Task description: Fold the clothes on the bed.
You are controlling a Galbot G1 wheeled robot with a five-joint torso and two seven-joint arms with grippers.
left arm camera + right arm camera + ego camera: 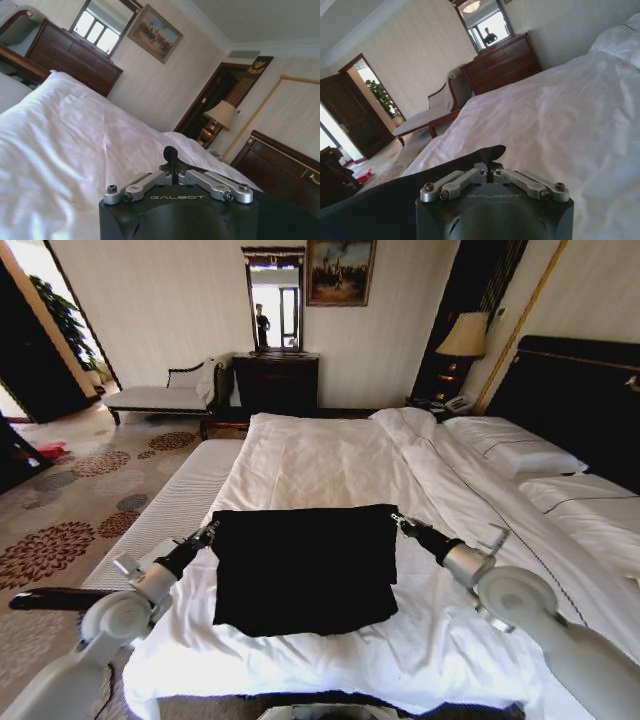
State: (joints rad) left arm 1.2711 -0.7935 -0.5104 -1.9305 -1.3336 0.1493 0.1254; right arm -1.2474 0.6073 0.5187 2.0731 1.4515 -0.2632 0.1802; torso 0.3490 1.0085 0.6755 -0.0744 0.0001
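Both hands pinch the black T-shirt (303,568) on the bed (330,465): left hand (210,532) closed on one upper corner, right hand (398,521) closed on the other, fabric spread flat between them.

Daylight is admitted through the doorway (25,265), where overexposure is seen; the white duvet (330,465) is brightly lit, and wide-angle bending is noticeable at the edges.
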